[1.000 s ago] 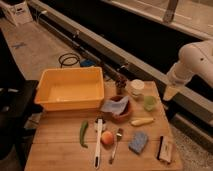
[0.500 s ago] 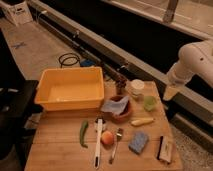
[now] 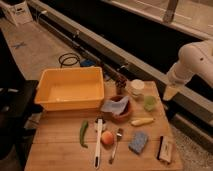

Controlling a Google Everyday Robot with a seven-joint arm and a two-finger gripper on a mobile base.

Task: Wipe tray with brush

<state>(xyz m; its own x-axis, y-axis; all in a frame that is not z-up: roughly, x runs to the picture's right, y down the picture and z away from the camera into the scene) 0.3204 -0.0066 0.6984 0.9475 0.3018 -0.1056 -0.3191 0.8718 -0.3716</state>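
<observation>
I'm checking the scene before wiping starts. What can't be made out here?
Camera view:
tray: its near inner wall, hidden behind its own front rim.
brown bowl: its contents, covered by the blue cloth.
brush: its bristles, too small.
tool, hanging to the right of the table: its arm, cut off by the frame's right edge.

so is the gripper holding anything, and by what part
Nothing is held: the gripper hangs open and empty by the right edge of the table, while the brush lies flat on it, untouched.
</observation>
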